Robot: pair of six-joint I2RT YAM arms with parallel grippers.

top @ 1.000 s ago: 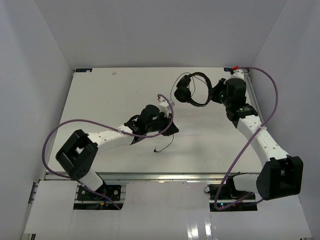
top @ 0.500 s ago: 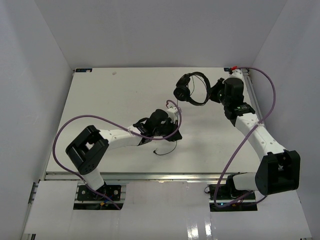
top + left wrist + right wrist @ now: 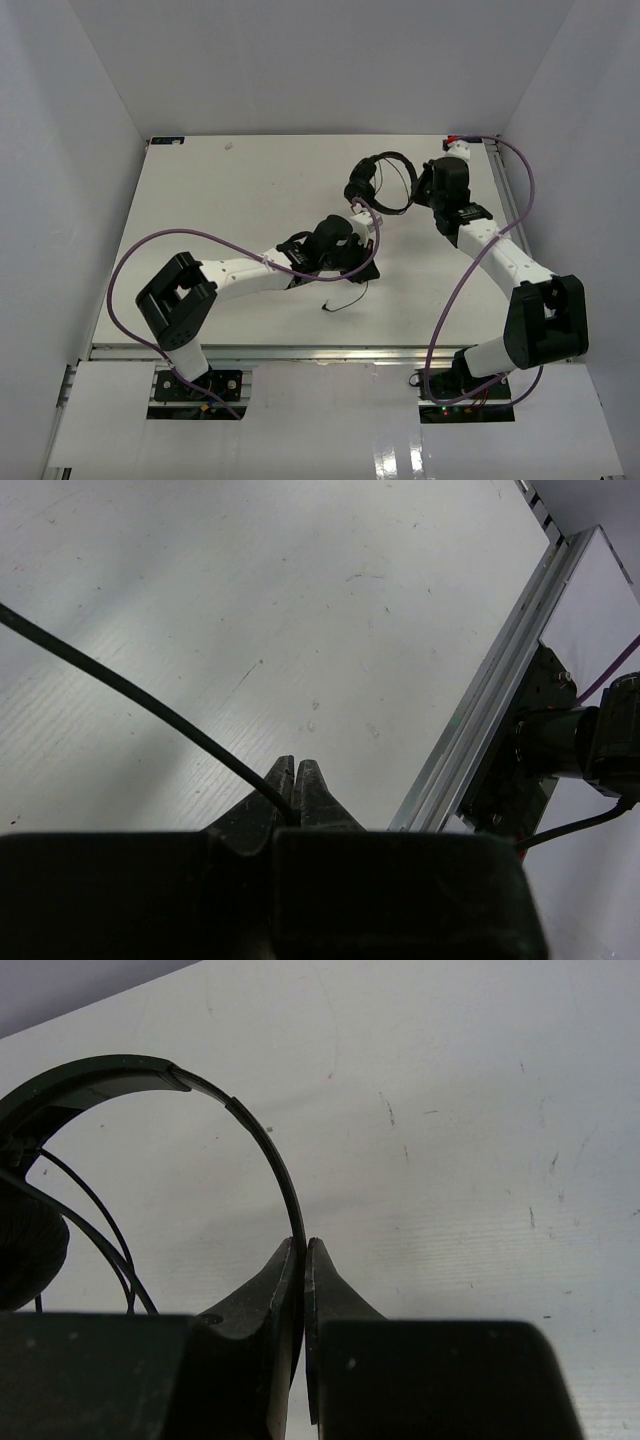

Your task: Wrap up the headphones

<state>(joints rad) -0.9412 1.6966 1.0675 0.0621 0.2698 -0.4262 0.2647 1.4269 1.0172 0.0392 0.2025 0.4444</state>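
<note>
White tabletop (image 3: 220, 200) boxed in by pale walls (image 3: 300, 60) on three sides, with a metal rail (image 3: 480, 710) along the near edge. Toward the far right of the table: headphones (image 3: 358, 190), small and black, thin headband (image 3: 250, 1130) curving round in a big arc with a round earcup (image 3: 25, 1250) on its left end.

Over there, right gripper (image 3: 416, 192) clenched on that headband. Fingers (image 3: 340, 1305) pinched flat together in the right wrist cam, band sandwiched between them right at the tips. Looks lifted a bit off the surface, but honestly hard to call from overhead.

Nearer mid-table, just in front of the headphones, left gripper (image 3: 368, 268) also squeezed tight, this one on the cable (image 3: 150, 705). In the left wrist cam, a thin black line coming in from the upper left, running diagonally down and vanishing between the closed fingertips. More of the same wire looped across the inside of the headband curve in the right wrist cam. Loose tail end lying curled on the table just on the near side of the left gripper.

Fat purple robot cables (image 3: 130, 260) looping off both arms, well apart from the skinny headphone wire.
</note>
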